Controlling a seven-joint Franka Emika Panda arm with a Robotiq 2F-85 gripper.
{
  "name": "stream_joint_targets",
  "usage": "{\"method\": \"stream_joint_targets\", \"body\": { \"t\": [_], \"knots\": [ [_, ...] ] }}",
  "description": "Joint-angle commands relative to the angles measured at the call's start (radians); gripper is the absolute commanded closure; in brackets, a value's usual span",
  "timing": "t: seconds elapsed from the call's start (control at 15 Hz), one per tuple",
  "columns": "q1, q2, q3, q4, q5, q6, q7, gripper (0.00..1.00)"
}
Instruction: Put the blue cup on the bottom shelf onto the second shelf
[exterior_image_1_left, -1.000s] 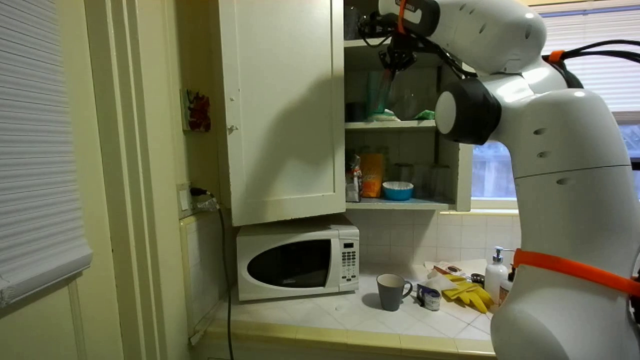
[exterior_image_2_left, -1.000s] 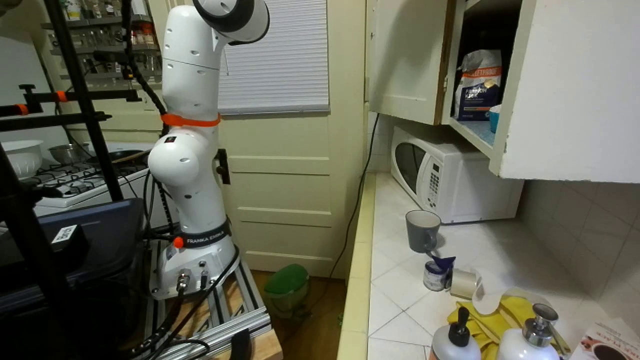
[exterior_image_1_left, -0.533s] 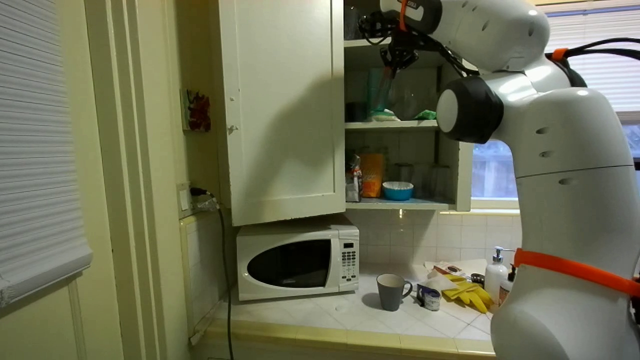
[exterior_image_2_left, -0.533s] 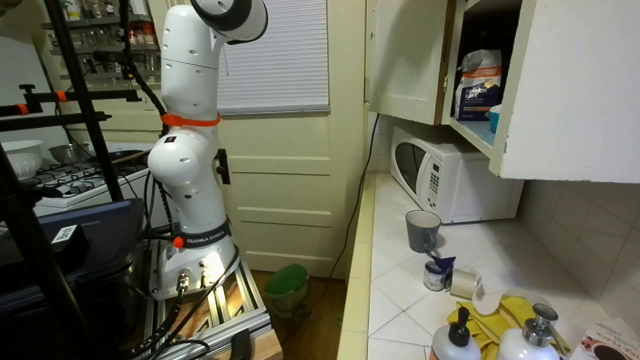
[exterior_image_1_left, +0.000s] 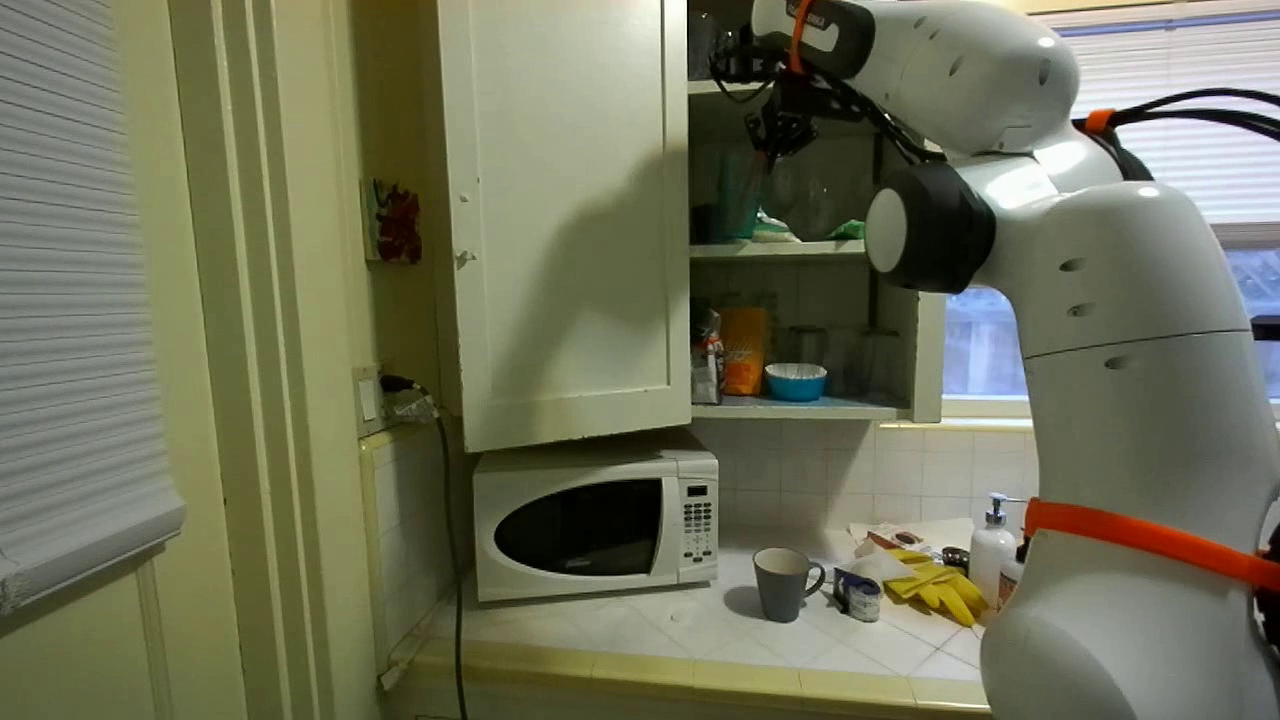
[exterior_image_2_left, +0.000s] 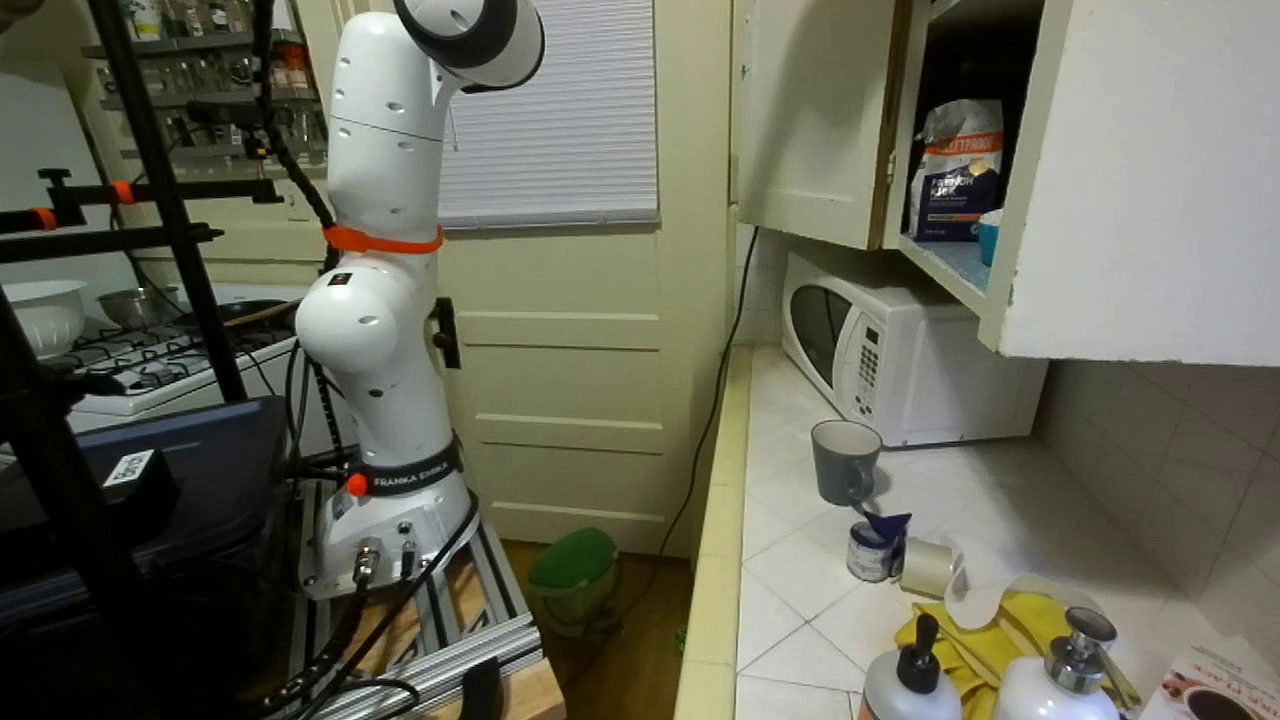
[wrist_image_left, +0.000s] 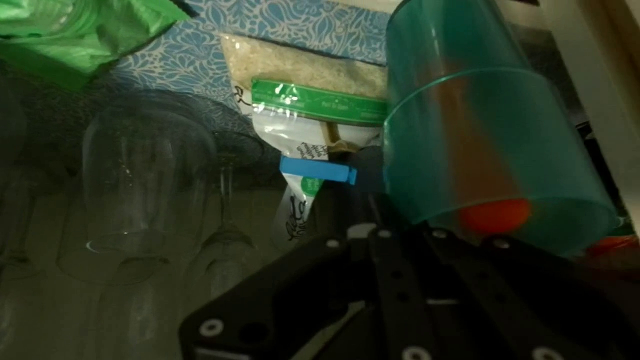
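The see-through blue-green cup (exterior_image_1_left: 738, 200) is inside the cupboard, low over the second shelf (exterior_image_1_left: 800, 250), leaning slightly. I cannot tell whether its base touches the board. My gripper (exterior_image_1_left: 765, 152) points down at the cup's mouth. In the wrist view the cup (wrist_image_left: 415, 160) fills the right side, with a curved line across its middle. The gripper (wrist_image_left: 407, 232) is nearly closed there, one dark finger outside the cup wall and an orange fingertip inside it. It is shut on that wall. The bottom shelf (exterior_image_1_left: 855, 410) is one tier below. The gripper is out of the second exterior picture (exterior_image_2_left: 960, 262) showing that shelf.
A bag with a green strip (wrist_image_left: 310, 102), clear glasses (wrist_image_left: 145, 175) and a green bag (wrist_image_left: 85, 35) stand or lie on the second shelf beside the cup. A blue bowl (exterior_image_1_left: 796, 383) and bags are on the bottom shelf. The open cupboard door (exterior_image_1_left: 570, 220) flanks the left.
In the last half second, my gripper and the cup have moved left and slightly down over the second shelf. The items on the bottom shelf and counter have not moved.
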Motion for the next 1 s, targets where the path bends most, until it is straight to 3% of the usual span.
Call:
{"method": "stream_joint_targets", "body": {
  "t": [0.0, 0.53, 0.93],
  "knots": [
    [-0.035, 0.01, 0.024, 0.029, 0.088, -0.056, -0.121, 0.98],
    [-0.051, 0.038, 0.024, 0.052, 0.106, -0.019, -0.277, 0.98],
    [-0.052, 0.057, 0.031, 0.057, 0.128, 0.047, -0.277, 0.98]
  ]
}}
